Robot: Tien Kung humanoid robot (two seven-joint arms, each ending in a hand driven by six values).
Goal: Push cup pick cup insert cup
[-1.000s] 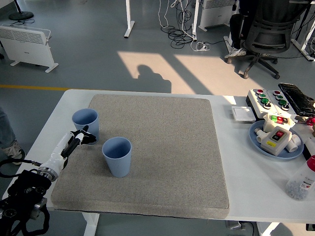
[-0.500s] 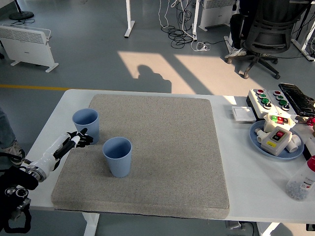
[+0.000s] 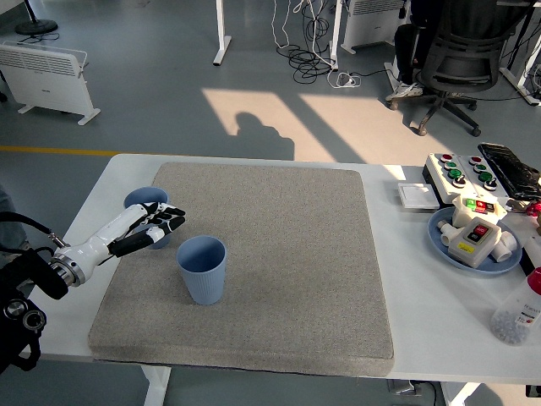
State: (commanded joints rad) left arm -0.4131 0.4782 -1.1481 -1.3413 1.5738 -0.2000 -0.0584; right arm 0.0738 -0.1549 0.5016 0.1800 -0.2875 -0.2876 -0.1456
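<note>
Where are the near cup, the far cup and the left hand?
near cup [image 3: 203,279], head view, on its front wall.
far cup [image 3: 139,199], head view, on its visible back rim.
left hand [image 3: 155,227], head view, on the middle of the hand.

High head view — table [image 3: 406,279] below

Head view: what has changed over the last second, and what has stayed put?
The left hand has risen from beside the far blue plastic cup and now lies across its front, fingers spread, reaching toward the near blue plastic cup. It grips nothing. Both cups stand upright where they were on the grey felt mat. The blue plate of switch parts at the right has not moved.
</note>
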